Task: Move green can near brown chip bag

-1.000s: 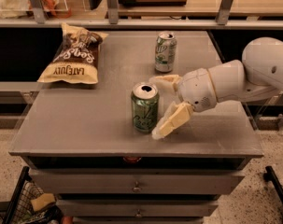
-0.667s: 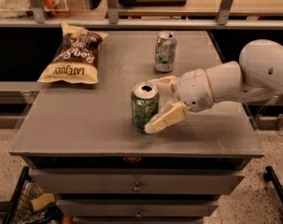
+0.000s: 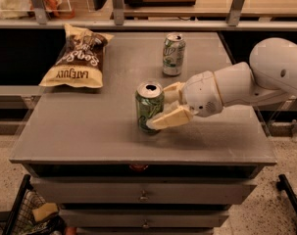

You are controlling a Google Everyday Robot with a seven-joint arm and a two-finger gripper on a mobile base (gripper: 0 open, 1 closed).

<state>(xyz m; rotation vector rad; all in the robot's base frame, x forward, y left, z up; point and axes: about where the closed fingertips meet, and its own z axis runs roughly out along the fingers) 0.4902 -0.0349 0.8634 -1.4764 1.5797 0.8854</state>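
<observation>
The green can [image 3: 148, 105] stands upright near the middle of the grey table [image 3: 84, 131], with its silver top showing. My gripper [image 3: 160, 106] reaches in from the right on a white arm [image 3: 236, 84] and is closing around the can. One tan finger [image 3: 171, 117] lies across the can's front right side and the other [image 3: 173, 89] sits behind it. The brown chip bag [image 3: 77, 58] lies flat at the table's back left, well apart from the can.
A paler silver-white can [image 3: 173, 54] stands at the back centre of the table, behind my gripper. A shelf rail [image 3: 138, 24] runs along the table's far edge. Drawers [image 3: 143, 195] are below the front edge. A wire basket [image 3: 25, 214] sits on the floor at the left.
The near finger has swung in against the can's front, closing the gripper on it. The can has shifted slightly up and left.
</observation>
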